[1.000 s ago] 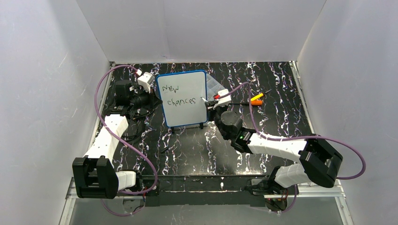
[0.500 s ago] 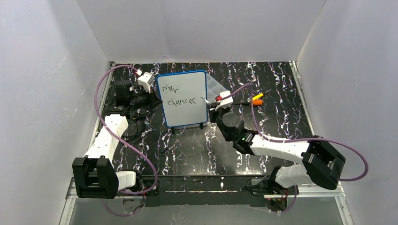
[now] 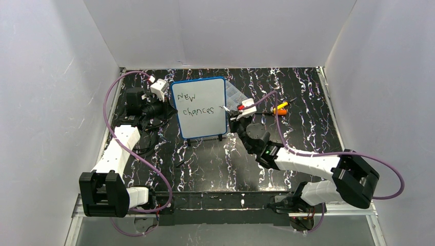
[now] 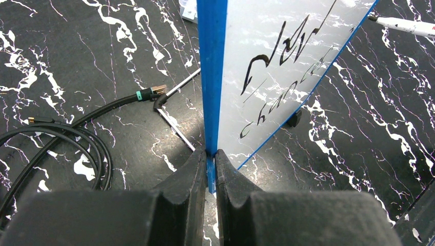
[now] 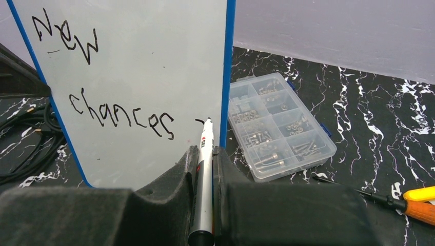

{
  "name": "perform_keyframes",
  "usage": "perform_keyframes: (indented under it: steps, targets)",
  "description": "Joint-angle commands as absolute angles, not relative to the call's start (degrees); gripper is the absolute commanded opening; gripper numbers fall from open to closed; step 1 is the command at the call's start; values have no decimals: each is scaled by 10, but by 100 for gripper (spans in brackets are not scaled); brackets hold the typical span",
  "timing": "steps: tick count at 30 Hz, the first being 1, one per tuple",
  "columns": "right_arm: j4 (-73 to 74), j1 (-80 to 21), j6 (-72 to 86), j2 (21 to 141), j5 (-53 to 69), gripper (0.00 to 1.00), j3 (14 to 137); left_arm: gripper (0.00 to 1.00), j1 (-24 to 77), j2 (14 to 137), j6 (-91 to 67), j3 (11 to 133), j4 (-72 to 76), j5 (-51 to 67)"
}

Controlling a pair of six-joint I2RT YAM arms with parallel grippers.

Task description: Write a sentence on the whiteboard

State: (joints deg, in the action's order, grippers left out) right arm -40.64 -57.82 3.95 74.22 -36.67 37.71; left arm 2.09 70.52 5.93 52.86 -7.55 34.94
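Left fingers (image 4: 187, 184) clamp the board (image 4: 267, 61) edge; right fingers (image 5: 174, 189) grip the marker (image 5: 203, 169), its tip near the right frame. Pressing hard could twist the board or overrun it.

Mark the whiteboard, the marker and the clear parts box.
whiteboard (image 5: 154, 66): right wrist view, bare white face.
marker (image 5: 204, 169): right wrist view, pale barrel.
clear parts box (image 5: 277, 125): right wrist view, lid centre.
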Motion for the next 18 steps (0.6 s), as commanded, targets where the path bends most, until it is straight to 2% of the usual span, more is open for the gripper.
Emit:
perform_keyframes:
  steps: [1, 18]
  targets:
    - [-461, -576, 19, 750, -367, 1, 403, 0, 21, 689, 60, 526, -66, 363]
    - [-441, -573, 42, 768, -356, 1, 391, 0, 22, 689, 59, 526, -66, 364]
